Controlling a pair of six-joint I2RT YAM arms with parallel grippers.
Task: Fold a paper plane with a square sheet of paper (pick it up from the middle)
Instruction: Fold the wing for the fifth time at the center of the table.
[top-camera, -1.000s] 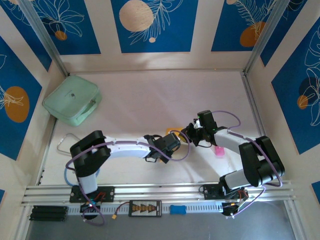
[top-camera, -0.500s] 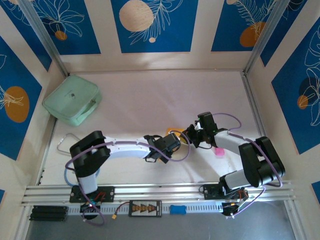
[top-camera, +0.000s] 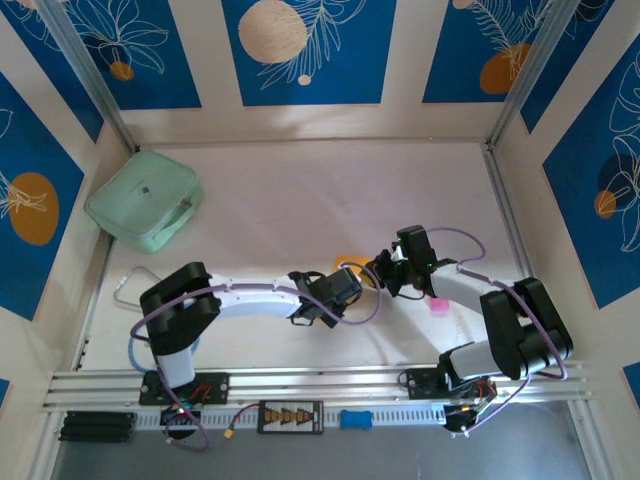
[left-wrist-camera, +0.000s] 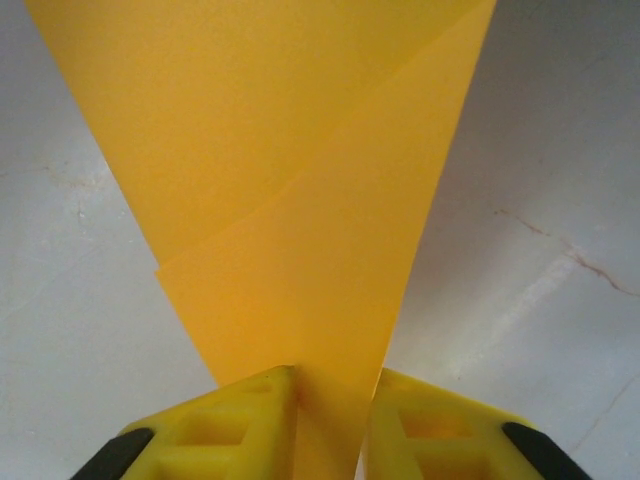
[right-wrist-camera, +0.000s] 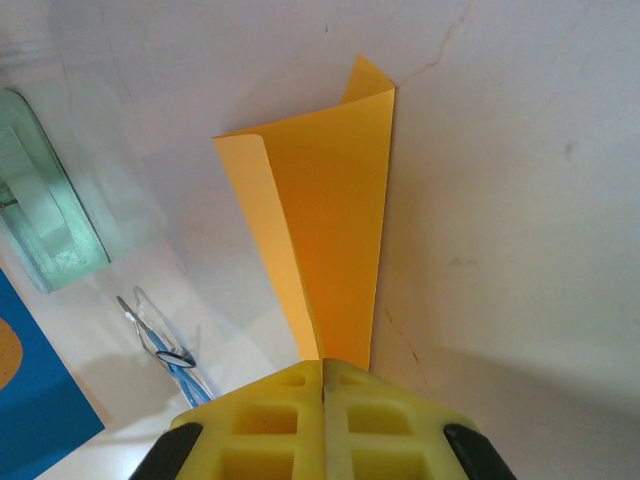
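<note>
Square sheet of paper, thin matte orange-yellow and folded into overlapping layers, is held near the middle of the pale, faintly cracked worktop. A rounded mint-green case lies far left, well apart from it. A small pink object sits beside the right arm. The left fingers are part open around the paper's narrow end, and the right fingers are clamped tight on another edge.

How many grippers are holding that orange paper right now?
1. The left gripper is part open with the narrow end of the folded orange paper between its fingers. The right gripper is shut on the bottom edge of the same sheet.
</note>
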